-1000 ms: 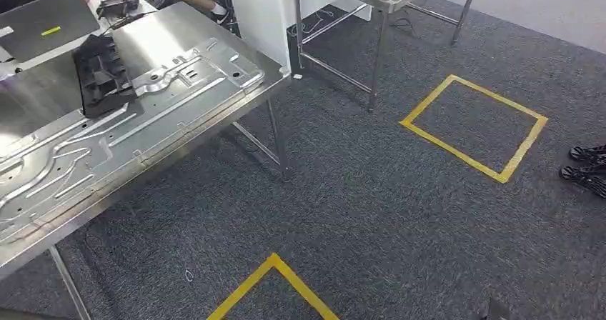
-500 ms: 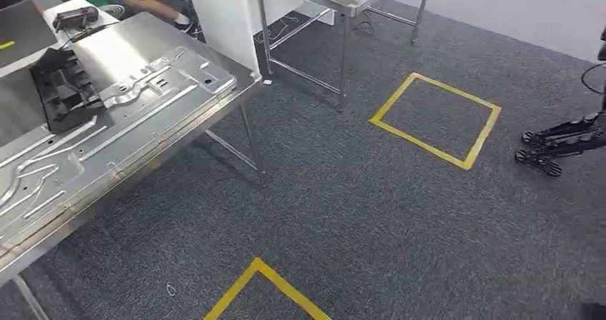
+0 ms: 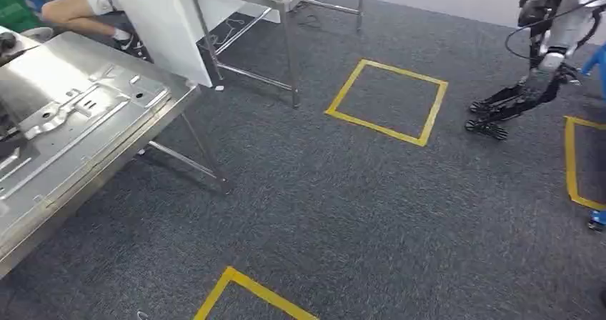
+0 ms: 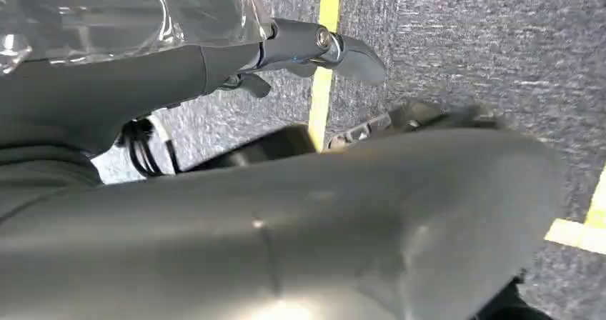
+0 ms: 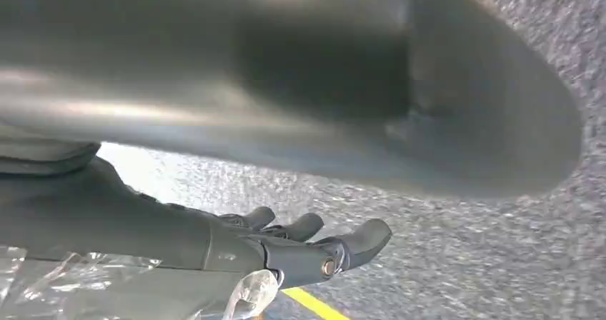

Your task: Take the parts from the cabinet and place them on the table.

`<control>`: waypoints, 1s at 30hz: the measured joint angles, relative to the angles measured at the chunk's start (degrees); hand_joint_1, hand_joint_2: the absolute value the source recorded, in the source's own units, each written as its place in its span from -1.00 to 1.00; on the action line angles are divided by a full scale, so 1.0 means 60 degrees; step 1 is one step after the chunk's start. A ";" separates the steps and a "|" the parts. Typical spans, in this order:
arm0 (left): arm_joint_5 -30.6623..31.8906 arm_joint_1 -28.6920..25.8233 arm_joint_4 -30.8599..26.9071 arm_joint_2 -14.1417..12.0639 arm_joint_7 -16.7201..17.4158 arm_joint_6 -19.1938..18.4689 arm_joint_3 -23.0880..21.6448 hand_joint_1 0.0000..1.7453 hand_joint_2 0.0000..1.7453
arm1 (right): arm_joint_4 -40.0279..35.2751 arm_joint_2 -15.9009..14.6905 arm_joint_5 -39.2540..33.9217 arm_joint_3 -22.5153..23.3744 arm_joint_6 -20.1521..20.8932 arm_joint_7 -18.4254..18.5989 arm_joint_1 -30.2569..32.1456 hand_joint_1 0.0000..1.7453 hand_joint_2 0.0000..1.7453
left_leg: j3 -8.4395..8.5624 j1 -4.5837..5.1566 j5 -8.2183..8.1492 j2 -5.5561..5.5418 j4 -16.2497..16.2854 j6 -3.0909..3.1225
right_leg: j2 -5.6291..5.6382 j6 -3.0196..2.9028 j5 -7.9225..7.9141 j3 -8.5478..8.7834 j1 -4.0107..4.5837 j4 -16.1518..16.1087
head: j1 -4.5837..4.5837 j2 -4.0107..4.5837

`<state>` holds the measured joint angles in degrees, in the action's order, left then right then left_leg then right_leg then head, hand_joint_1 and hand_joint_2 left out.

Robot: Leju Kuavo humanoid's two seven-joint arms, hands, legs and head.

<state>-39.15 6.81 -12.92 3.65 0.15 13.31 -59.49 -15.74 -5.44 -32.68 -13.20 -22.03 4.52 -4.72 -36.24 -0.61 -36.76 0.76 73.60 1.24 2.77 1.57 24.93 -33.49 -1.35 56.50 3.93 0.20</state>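
Head view: a steel table (image 3: 154,109) stood at nine o'clock, carrying a pressed metal panel (image 3: 78,116); yellow tape squares (image 3: 386,101) marked grey carpet (image 3: 343,206), and another robot (image 3: 547,45) stood at two o'clock. No cabinet part could be made out.

Left wrist view: the left hand (image 4: 300,48) hung over carpet, fingers extended, holding nothing.

Right wrist view: the right hand (image 5: 300,245) likewise hung empty, fingers loosely spread.
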 joint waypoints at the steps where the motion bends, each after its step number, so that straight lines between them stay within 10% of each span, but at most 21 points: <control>1: -0.0036 -0.0010 0.0000 -0.0022 0.0000 0.0062 0.0000 -1.00 -1.00 | 0.0018 0.0011 0.0044 -0.0066 0.0000 0.0047 0.0020 -1.00 -1.00 | 0.0125 0.0045 0.0249 -0.0035 -0.0275 0.0083 | 0.0145 -0.0012 -0.0009 -0.0002 0.0023 0.0001 | 0.0000 0.0000; 3: -0.0163 0.0007 0.0000 -0.0065 0.0000 0.0233 0.0000 -1.00 -1.00 | 0.0044 0.0044 0.0117 -0.0171 0.0033 0.0022 0.0024 -1.00 -1.00 | 0.0874 0.0149 0.1158 -0.0216 -0.1876 0.0281 | 0.0425 -0.0010 -0.0034 0.0033 0.0040 0.0000 | 0.0004 0.0000; 5: -0.0448 0.0017 0.0011 -0.0168 0.0000 0.0452 0.0007 -1.00 -1.00 | 0.0055 0.0149 0.0237 -0.0324 0.0044 -0.0109 0.0000 -1.00 -1.00 | 0.1397 0.0211 0.1544 -0.0986 -0.3079 0.0458 | 0.0619 0.0030 -0.0088 0.0012 0.0043 -0.0008 | -0.0004 0.0000; 9: -0.0546 0.0038 0.0015 -0.0306 -0.0109 0.0558 0.0018 -1.00 -1.00 | 0.0105 0.0273 0.0474 -0.0597 0.0109 -0.0295 0.0045 -1.00 -1.00 | 0.1384 0.0284 0.1757 -0.0634 -0.3295 0.0518 | 0.1002 0.0326 -0.0282 -0.0071 -0.0028 -0.0192 | 0.0018 0.0000; 11: -0.0404 0.0079 0.0015 -0.0416 -0.0142 0.0561 0.0022 -1.00 -1.00 | 0.0146 0.0365 0.0561 -0.0784 0.0186 -0.0342 0.0043 -1.00 -1.00 | 0.1481 0.0198 0.1967 -0.0429 -0.3604 0.0506 | 0.0006 0.0292 0.0138 -0.0286 0.0071 0.0294 | -0.0040 0.0000; 12: -0.0303 0.0078 0.0015 -0.0469 -0.0138 0.0597 0.0022 -1.00 -1.00 | 0.0149 0.0437 0.0601 -0.0874 0.0262 -0.0368 0.0031 -1.00 -1.00 | 0.1457 0.0214 0.1986 -0.0283 -0.3603 0.0522 | -0.0202 0.0313 0.0575 -0.0619 0.0071 0.0996 | -0.0065 0.0000; 15: -0.0088 0.0026 0.0015 -0.0706 -0.0192 0.0732 0.0022 -1.00 -1.00 | 0.0160 0.0674 0.0744 -0.1129 0.0419 -0.0249 -0.0001 -1.00 -1.00 | 0.1412 0.0263 0.1984 0.0213 -0.3585 0.0523 | -0.0319 0.0393 0.1286 -0.1336 0.0058 0.2771 | -0.0069 0.0000; 17: 0.0022 0.0086 0.0015 -0.0874 -0.0390 0.0751 0.0022 -1.00 -1.00 | 0.0197 0.0849 0.0765 -0.1297 0.0441 -0.0055 0.0023 -1.00 -1.00 | 0.1400 0.0268 0.1981 0.0500 -0.3577 0.0514 | -0.0415 0.0403 0.0821 -0.0802 0.0054 0.1983 | -0.0073 0.0000; 19: 0.0069 0.0213 0.0015 -0.1006 -0.0444 0.0769 0.0022 -1.00 -1.00 | 0.0215 0.0969 0.0762 -0.1399 0.0437 0.0062 0.0031 -1.00 -1.00 | 0.1410 0.0269 0.1941 0.0722 -0.3511 0.0452 | -0.0855 0.0370 0.0145 0.0385 0.0057 0.0081 | -0.0077 0.0000; 20: 0.0121 0.0264 0.0015 -0.1086 -0.0433 0.0787 0.0022 -1.00 -1.00 | 0.0218 0.1042 0.0751 -0.1454 0.0437 0.0102 0.0015 -1.00 -1.00 | 0.1389 0.0343 0.1891 0.0813 -0.3468 0.0385 | -0.1218 0.0269 0.0251 0.0581 0.0132 -0.0316 | -0.0077 0.0000; 24: 0.0433 0.0409 0.0007 -0.1271 -0.0029 0.0798 -0.0029 -1.00 -1.00 | 0.0277 0.1169 0.0718 -0.1639 0.0372 0.0117 0.0018 -1.00 -1.00 | 0.1444 0.0352 0.1884 0.1163 -0.3443 0.0182 | -0.0754 -0.0021 0.0069 0.0470 0.0146 -0.0365 | -0.0066 0.0000; 27: 0.0656 0.0438 0.0004 -0.1370 0.0157 0.0773 -0.0102 -1.00 -1.00 | 0.0302 0.1199 0.0718 -0.1738 0.0284 0.0106 0.0011 -1.00 -1.00 | 0.0950 0.0177 0.0994 0.0169 -0.2250 -0.0031 | -0.0502 -0.0190 -0.0067 0.0408 0.0068 -0.0409 | -0.0040 0.0000; 30: 0.0907 0.0367 0.0004 -0.1483 0.0302 0.0711 -0.0197 -1.00 -1.00 | 0.0313 0.1250 0.0641 -0.1818 0.0277 0.0080 -0.0001 -1.00 -1.00 | 0.0010 0.0089 0.0161 -0.0019 -0.0088 -0.0141 | -0.0093 -0.0193 -0.0157 0.0284 0.0073 -0.0404 | -0.0029 0.0000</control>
<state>-33.70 9.02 -12.90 -5.25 1.97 17.57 -60.68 -13.86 2.05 -28.83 -24.11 -20.37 5.00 -4.72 -36.18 -0.08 -35.79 0.65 73.07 0.39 2.21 0.41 23.99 -31.79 -0.91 54.08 3.76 0.20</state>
